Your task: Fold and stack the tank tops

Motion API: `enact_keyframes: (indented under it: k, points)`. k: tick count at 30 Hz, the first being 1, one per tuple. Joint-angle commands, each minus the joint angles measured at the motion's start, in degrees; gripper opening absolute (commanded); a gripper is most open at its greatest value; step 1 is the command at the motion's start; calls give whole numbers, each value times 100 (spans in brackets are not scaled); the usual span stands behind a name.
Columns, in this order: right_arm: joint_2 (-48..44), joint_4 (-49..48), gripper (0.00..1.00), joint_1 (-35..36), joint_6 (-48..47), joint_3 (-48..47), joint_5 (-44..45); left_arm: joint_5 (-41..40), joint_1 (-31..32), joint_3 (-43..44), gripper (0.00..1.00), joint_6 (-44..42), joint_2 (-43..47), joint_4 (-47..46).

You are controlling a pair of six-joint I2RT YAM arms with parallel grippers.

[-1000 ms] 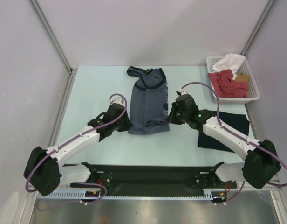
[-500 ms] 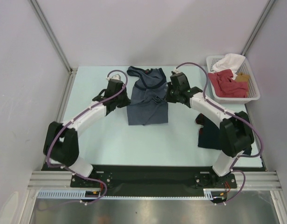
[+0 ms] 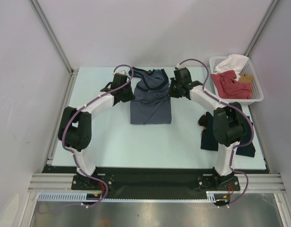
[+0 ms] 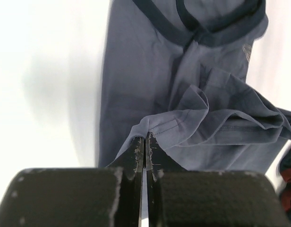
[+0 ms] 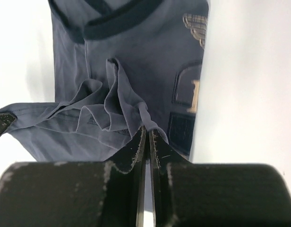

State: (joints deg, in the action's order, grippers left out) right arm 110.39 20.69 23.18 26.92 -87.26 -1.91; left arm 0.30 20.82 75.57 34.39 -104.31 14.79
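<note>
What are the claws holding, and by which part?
Both hold the slate-blue tank top by its hem: left claw at one corner, right claw at the other.

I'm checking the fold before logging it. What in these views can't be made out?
Top view: the right arm covers much of the dark navy cloth tank top, so its fold is unclear.
Right wrist view: the tan printed lettering on the slate-blue cloth tank top is blurred and unreadable.
Top view: the small tan item in the white plastic basket is too small to identify.
</note>
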Motion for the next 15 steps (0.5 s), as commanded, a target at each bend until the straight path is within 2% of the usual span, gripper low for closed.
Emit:
enact_keyframes:
  k: [1, 10, 11, 12, 14, 15]
  points:
    - [254, -170, 8, -138, -125, -440, -239, 181, -157, 458, 0, -161, -186, -99]
    - [668, -302, 9, -288, -99, -809, -345, 489, -341, 880, 0, -161, -731, -187]
    - [729, -267, 10, -296, -108, -897, -397, 506, -359, 933, 0, -152, -844, -204]
    - [921, -180, 17, -331, -134, -1037, -450, 568, -368, 1012, 1, -161, -897, -230]
    - [1133, -48, 26, -349, -195, -1431, -494, 629, -385, 1135, 13, -170, -1064, -266]
    - [1256, 40, 34, -340, -213, -1512, -494, 647, -394, 1196, 22, -187, -1117, -257]
